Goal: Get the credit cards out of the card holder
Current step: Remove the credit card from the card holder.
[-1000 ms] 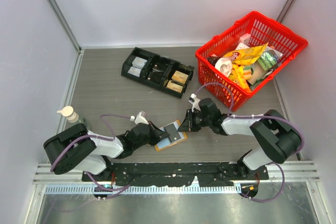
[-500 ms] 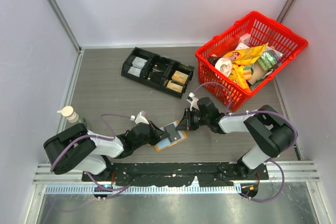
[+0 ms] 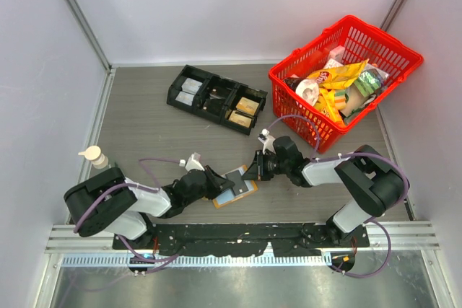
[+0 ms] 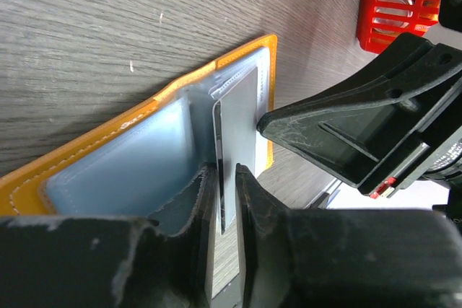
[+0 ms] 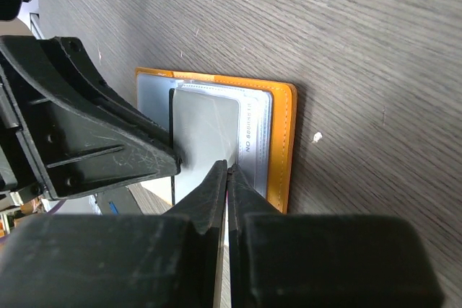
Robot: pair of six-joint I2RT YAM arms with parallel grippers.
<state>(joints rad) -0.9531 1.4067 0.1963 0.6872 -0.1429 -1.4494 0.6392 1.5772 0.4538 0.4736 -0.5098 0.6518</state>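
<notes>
The card holder (image 3: 235, 191) lies open on the table between the two arms, tan-orange outside (image 5: 279, 142) and pale blue-grey inside (image 4: 123, 160). A grey credit card (image 5: 209, 129) sticks partway out of its pocket and shows edge-on in the left wrist view (image 4: 240, 117). My right gripper (image 5: 228, 168) is shut, pressing on that card's pocketed side, and reaches in from the right (image 3: 253, 172). My left gripper (image 4: 226, 172) straddles the card and the inner panel's edge from the left (image 3: 216, 182). Its jaws stand slightly apart, with a slim gap on one side of the card.
A black compartment tray (image 3: 216, 99) with small items sits at the back. A red basket (image 3: 345, 77) full of packets stands at the back right. A small pale bottle (image 3: 94, 156) is by the left wall. White walls close in the table.
My left gripper's jaws have parted a little from shut. The right gripper stays shut against the card, and both arms have hardly moved.
</notes>
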